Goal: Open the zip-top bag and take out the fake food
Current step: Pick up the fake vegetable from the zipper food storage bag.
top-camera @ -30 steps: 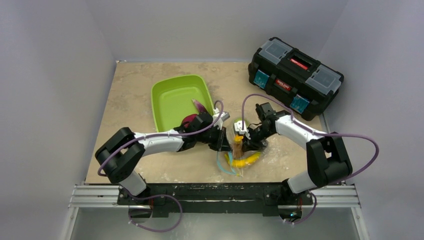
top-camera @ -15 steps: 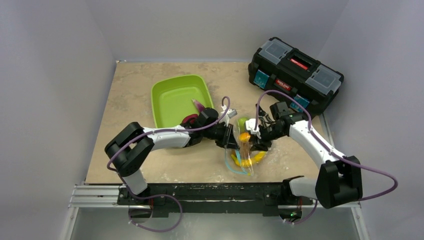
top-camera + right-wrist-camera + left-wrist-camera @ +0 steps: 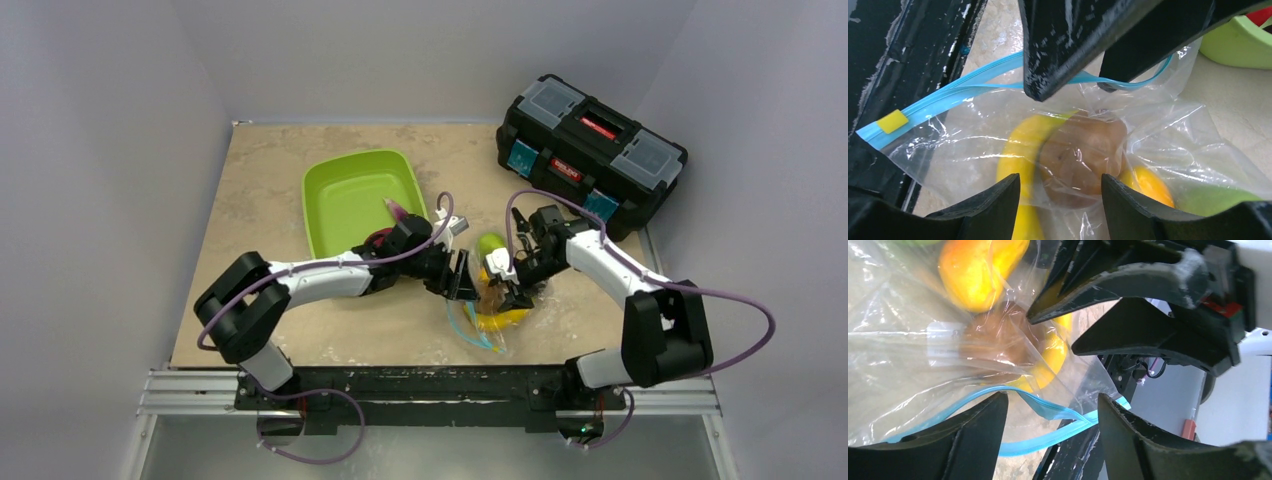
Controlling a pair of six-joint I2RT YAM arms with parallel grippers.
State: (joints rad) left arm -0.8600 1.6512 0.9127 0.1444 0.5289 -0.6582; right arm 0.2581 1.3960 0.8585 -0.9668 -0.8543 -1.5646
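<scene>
"Top external view first: where is the zip-top bag (image 3: pixel 478 322)?" asks Ana.

"It lies on the table (image 3: pixel 260 200), close to the front edge, between the two arms and a little right of the green tray (image 3: pixel 350 190). The black toolbox (image 3: pixel 590 155) is well apart, at the far right corner."

"Is the bag closed?"

"Not fully. In the left wrist view the blue zipper strip (image 3: pixel 1048 410) splits into two bands, so the mouth is parted there."

"And the fake food (image 3: pixel 1068 165)?"

"In the right wrist view I see, through the plastic, a brown kiwi (image 3: pixel 1083 160) lying on a yellow banana (image 3: pixel 1018 150), then an orange piece (image 3: pixel 1148 185) and a green piece (image 3: pixel 1208 200) deeper in the bag. Purple and red pieces lie in the tray."

"What do the grippers do?"

"The left gripper (image 3: pixel 465 285) is at the mouth of the bag. Its fingers are spread and the zipper strip passes between them, but they clamp nothing. The right gripper (image 3: pixel 515 292) faces it from the other side, very near, with its fingers also spread over the kiwi. I see nothing pinched in it."
</scene>
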